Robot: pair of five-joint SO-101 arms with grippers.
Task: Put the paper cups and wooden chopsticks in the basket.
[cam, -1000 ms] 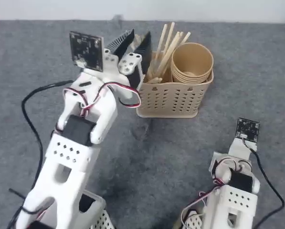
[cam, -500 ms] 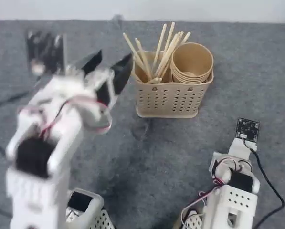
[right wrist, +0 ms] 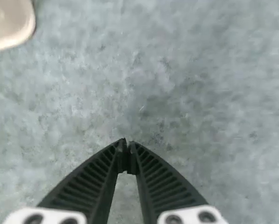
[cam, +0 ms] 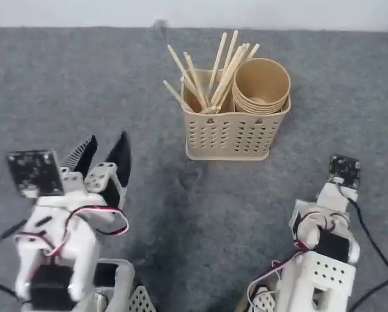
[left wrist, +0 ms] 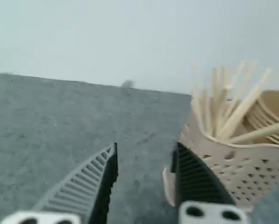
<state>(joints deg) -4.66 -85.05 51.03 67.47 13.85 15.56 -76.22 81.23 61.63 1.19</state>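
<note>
A beige perforated plastic basket (cam: pixel 229 133) stands on the grey felt-covered table (cam: pixel 181 214), holding a nested stack of tan paper cups (cam: pixel 262 84) and, beside them, a bundle of pale wooden chopsticks (cam: pixel 213 68) standing on end. The left gripper (cam: pixel 106 138) hovers well apart from the basket, black jaws spread and empty; the right gripper (right wrist: pixel 124 144) has its jaws pressed together over bare felt. The task looks finished, so probably only parking the arms remains, and no writing is legible on the basket or the cups.
</note>
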